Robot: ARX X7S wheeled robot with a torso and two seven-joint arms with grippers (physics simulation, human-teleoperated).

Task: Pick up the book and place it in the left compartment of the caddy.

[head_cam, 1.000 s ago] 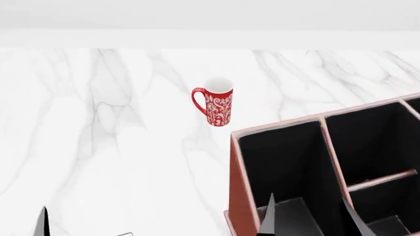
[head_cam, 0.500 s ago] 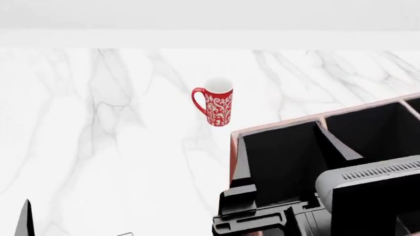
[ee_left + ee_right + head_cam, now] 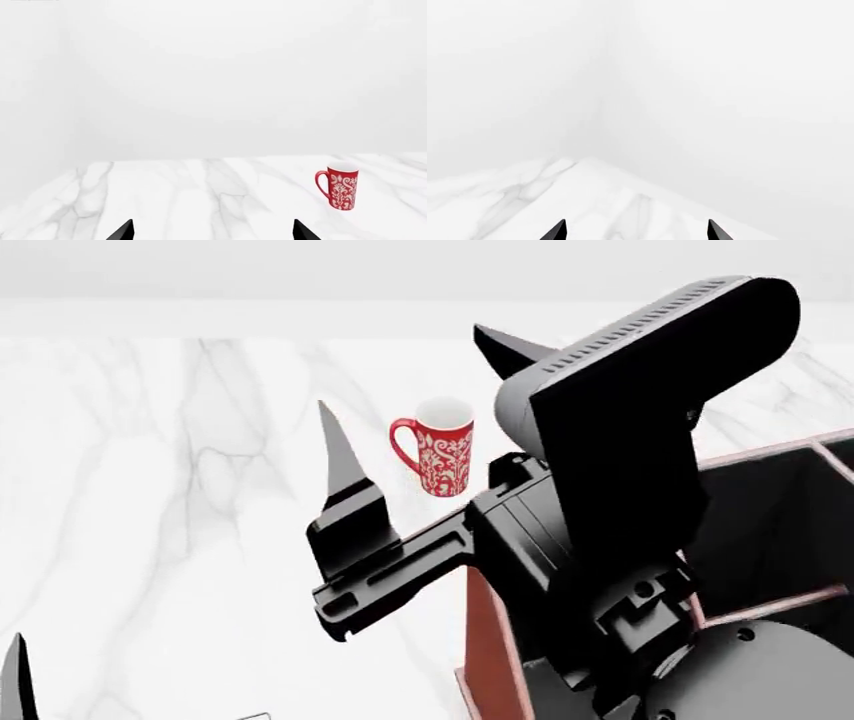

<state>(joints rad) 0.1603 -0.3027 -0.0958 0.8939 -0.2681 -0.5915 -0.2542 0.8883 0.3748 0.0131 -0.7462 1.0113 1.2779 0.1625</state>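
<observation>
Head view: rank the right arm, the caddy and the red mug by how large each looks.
1. right arm: fills the most of the picture, though it is nearest the camera, so this says little of true size.
2. caddy: largely hidden behind the arm; only parts show.
3. red mug: plainly the smallest.

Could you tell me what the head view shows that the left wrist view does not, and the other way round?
Only the head view shows the caddy, its black-lined compartments and the raised right arm with its open right pincer. Only the left wrist view shows much of the bare white wall beyond the table edge, seen between the spread left pincer tips. Both show the red patterned mug upright on the marble table. The book appears in neither.
</observation>
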